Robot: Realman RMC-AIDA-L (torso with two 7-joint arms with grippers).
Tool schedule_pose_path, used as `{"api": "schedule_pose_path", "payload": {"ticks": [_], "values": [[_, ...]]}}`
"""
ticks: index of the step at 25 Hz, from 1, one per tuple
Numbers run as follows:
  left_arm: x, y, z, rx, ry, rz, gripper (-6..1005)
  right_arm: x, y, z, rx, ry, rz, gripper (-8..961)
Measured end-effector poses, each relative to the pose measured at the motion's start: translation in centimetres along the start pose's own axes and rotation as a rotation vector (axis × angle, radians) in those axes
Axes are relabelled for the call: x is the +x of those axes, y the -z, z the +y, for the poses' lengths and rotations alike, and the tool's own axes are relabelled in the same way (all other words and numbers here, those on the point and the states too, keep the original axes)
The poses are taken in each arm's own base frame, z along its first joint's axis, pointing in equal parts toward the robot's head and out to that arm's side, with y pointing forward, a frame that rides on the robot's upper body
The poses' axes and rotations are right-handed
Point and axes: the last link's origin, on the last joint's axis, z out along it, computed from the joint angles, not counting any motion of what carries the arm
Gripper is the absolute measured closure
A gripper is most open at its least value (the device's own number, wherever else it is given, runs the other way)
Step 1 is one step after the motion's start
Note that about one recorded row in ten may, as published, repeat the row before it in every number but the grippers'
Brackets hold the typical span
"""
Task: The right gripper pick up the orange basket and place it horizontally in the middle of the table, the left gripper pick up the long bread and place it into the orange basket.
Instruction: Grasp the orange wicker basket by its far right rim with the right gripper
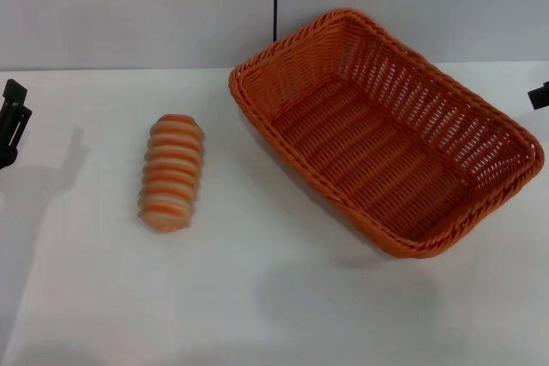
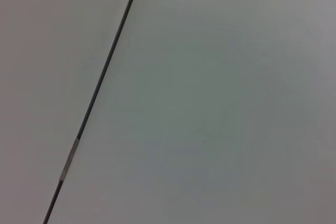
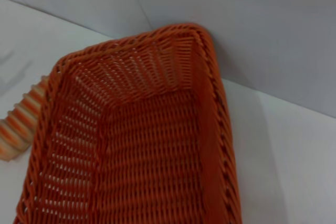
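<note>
A white worktop (image 1: pixel 257 297) fills the head view, bare in the near part. Farther in, left of centre, lies the bread (image 1: pixel 171 173), a ridged loaf striped orange-brown and cream, its length running away from the robot. To its right, apart from it, sits the basket (image 1: pixel 390 130), upright and empty, set at a slant so its long sides run diagonally; its far corner nearly reaches the grey wall (image 1: pixel 129 6) behind.

The left gripper (image 1: pixel 12 117) shows only as a black piece at the left edge, well apart from the bread. The right gripper (image 1: pixel 539 94) is a black sliver at the right edge, near the basket's far right side. Whether either is spread or pressed together cannot be told.

The basket looks light and stiff, with a braided rim that offers the likeliest hold, probably on the right-hand long side. The bread looks soft and light, best pinched gently across its middle.

The left wrist view shows only wall and a dark seam.
</note>
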Motion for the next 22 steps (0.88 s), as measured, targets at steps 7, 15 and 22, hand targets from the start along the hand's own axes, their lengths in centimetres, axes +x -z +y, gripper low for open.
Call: {"api": "schedule_pose_path", "payload": {"ticks": [7, 15, 22], "values": [[0.0, 0.1, 0.0, 0.002, 0.002, -0.003, 141, 0.3, -1.2, -0.3, -0.004, -0.024, 0.0, 543], [-0.1, 0.2, 0.0, -0.001, 0.004, -0.004, 141, 0.5, -2.3, 0.1, -0.017, -0.016, 0.015, 544], [0.0, 0.5, 0.0, 0.002, 0.004, -0.001, 141, 0.7, -2.6, 0.0, -0.01, -0.017, 0.02, 555]]}}
